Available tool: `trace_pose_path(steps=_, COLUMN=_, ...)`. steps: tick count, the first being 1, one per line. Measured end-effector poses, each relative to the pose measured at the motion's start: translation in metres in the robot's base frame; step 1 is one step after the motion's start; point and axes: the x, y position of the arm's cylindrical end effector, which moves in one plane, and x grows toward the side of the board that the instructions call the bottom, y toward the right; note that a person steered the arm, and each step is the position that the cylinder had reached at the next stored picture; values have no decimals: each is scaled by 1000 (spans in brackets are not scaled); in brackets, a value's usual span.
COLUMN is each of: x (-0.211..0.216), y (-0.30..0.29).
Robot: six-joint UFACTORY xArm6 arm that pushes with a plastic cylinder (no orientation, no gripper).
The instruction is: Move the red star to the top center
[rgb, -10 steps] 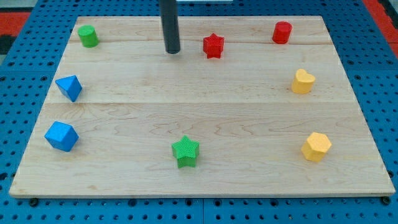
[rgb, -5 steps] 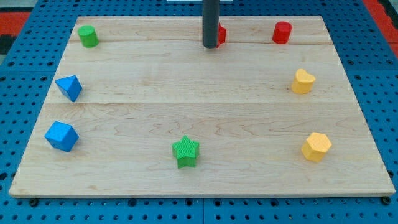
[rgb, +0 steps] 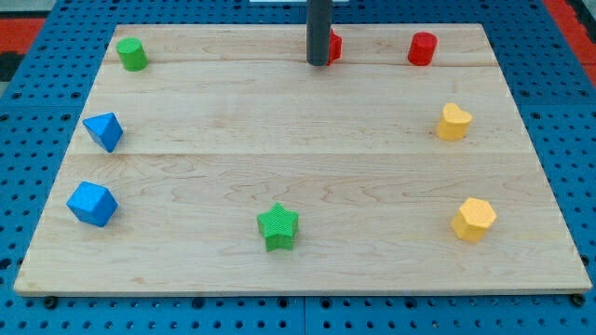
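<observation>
The red star [rgb: 334, 46] sits near the top centre of the wooden board [rgb: 298, 158], mostly hidden behind my dark rod. Only its right edge shows. My tip [rgb: 318, 62] rests on the board right against the star's left front side.
A red cylinder [rgb: 422, 48] stands at the top right and a green cylinder [rgb: 131, 54] at the top left. Two blue blocks [rgb: 103, 130] [rgb: 91, 203] lie on the left. A green star [rgb: 277, 227] is at the bottom centre. A yellow heart [rgb: 453, 122] and a yellow hexagon [rgb: 474, 220] lie on the right.
My rod has swung from left of the star to right in front of it. The star has shifted up and slightly right, toward the top edge.
</observation>
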Motion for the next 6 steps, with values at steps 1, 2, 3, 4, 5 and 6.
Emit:
trace_pose_path(steps=1, x=0, y=0)
trace_pose_path(steps=2, x=0, y=-1)
trace_pose_path(steps=3, x=0, y=-3)
trace_pose_path(steps=4, x=0, y=-9)
trace_pose_path(steps=5, x=0, y=-19)
trace_pose_path(steps=6, x=0, y=-31)
